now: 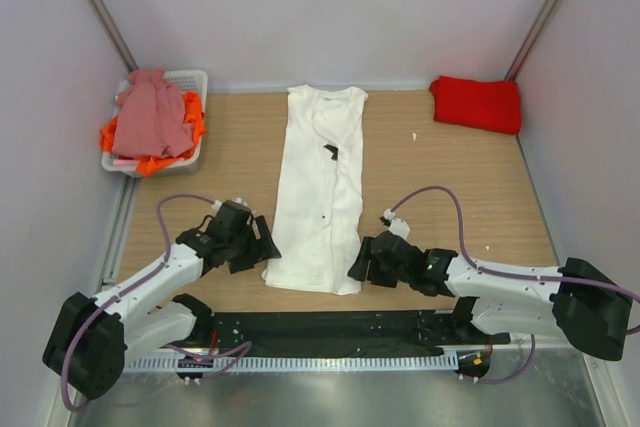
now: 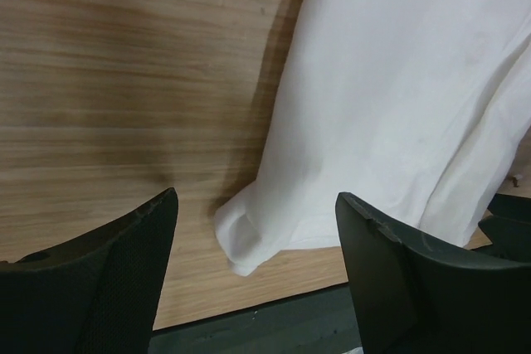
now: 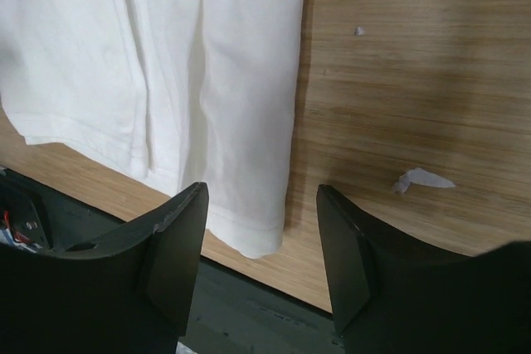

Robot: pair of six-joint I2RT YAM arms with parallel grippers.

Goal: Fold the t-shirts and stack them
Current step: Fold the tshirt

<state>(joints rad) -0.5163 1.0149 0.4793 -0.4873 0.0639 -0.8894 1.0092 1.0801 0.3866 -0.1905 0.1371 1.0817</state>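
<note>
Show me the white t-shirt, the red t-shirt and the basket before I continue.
white t-shirt (image 1: 318,187): top external view, middle of its folded body.
red t-shirt (image 1: 477,104): top external view, centre of the folded cloth.
basket (image 1: 196,78): top external view, far right corner of its rim.

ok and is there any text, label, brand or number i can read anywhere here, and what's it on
No text can be read in any view.
On the long white cloth t-shirt, the small black chest print: too small and blurred to tell if it holds letters.
On the folded bright red t-shirt, the white slotted plastic basket and the wooden table: no markings show.
</note>
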